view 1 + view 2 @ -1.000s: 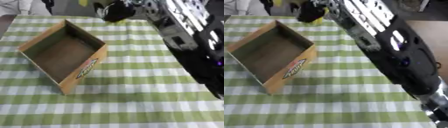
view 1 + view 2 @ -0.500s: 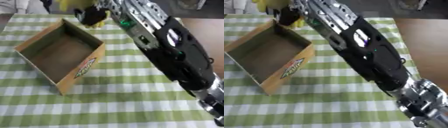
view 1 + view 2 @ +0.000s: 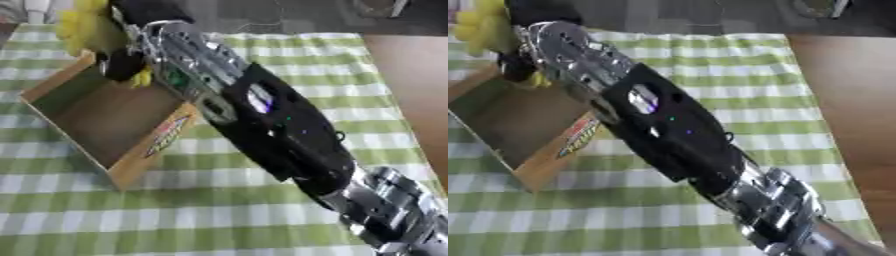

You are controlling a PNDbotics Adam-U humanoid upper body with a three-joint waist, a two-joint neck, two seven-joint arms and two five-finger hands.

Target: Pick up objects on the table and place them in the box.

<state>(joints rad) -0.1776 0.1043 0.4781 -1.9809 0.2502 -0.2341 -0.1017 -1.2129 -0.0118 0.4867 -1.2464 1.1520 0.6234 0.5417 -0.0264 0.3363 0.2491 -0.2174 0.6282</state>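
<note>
An open cardboard box lies askew on the left of the green checked cloth, and its brown inside shows nothing else. My right arm reaches from the lower right up to the box's far corner. My right hand hangs there, dark fingers curled round a yellow object. The object sticks out above the hand, and a small yellow bit shows below it over the box's far rim. What the object is I cannot make out. My left hand shows in neither view.
The green and white checked cloth covers the table. Bare brown tabletop runs along the right side. My arm hides the cloth from the box to the lower right corner.
My right hand has carried the yellow object leftward, from behind the box's right side to over its far corner. The view has shifted too, and the arm now fills more of it.
</note>
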